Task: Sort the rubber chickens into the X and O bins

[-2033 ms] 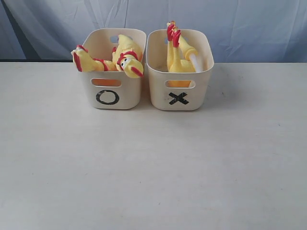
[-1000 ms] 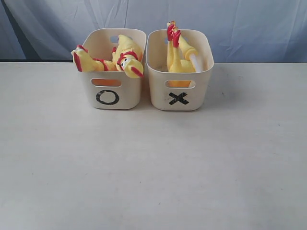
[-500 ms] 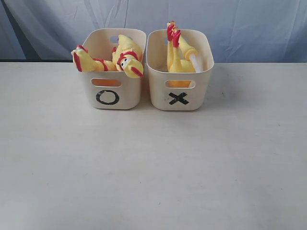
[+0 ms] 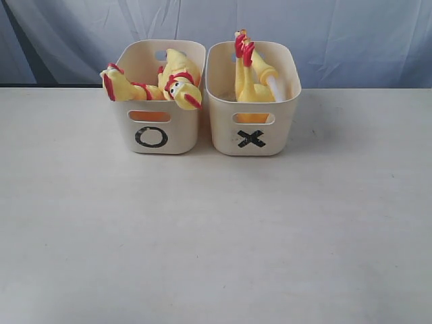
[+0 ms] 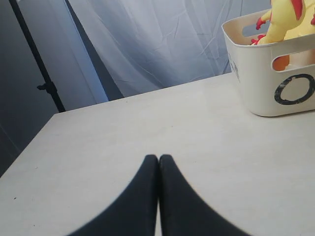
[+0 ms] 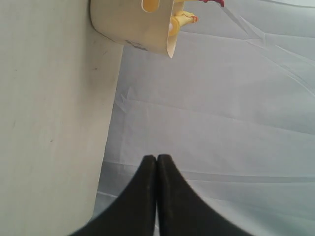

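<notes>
Two cream bins stand side by side at the back of the table. The O bin (image 4: 182, 128) on the left holds two yellow rubber chickens (image 4: 177, 79) whose heads hang over its rim. The X bin (image 4: 283, 121) on the right holds yellow chickens with their red-combed heads up and a piece with a white tube (image 4: 276, 86). Neither gripper shows in the exterior view. My left gripper (image 5: 158, 158) is shut and empty above bare table, away from the O bin (image 5: 256, 73). My right gripper (image 6: 156, 158) is shut and empty, far from the X bin (image 6: 133, 22).
A pale blue cloth backdrop (image 4: 337, 34) hangs behind the table. The table's edge (image 6: 106, 147) runs close beside my right gripper. A dark stand pole (image 5: 39, 64) rises past the table's corner in the left wrist view.
</notes>
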Robot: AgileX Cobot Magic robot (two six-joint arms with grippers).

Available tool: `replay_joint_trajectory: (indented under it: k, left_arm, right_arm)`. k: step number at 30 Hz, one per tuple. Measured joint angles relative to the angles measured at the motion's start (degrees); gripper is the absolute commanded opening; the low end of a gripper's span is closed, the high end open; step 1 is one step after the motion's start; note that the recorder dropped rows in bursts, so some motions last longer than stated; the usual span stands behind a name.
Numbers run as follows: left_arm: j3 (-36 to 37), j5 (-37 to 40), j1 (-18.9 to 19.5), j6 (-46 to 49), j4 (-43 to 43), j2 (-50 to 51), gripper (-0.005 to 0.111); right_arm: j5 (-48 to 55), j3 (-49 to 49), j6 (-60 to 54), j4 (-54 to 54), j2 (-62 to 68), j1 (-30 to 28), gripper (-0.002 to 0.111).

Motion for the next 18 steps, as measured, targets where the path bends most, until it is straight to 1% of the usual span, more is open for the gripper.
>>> replay_joint_trajectory:
  k: [18]
  left_arm:
    - [0.0, -0.4, 0.0, 0.0, 0.0, 0.0, 0.000]
  right_arm:
    - [0.0, 0.0, 0.6, 0.0, 0.0, 0.0, -0.001]
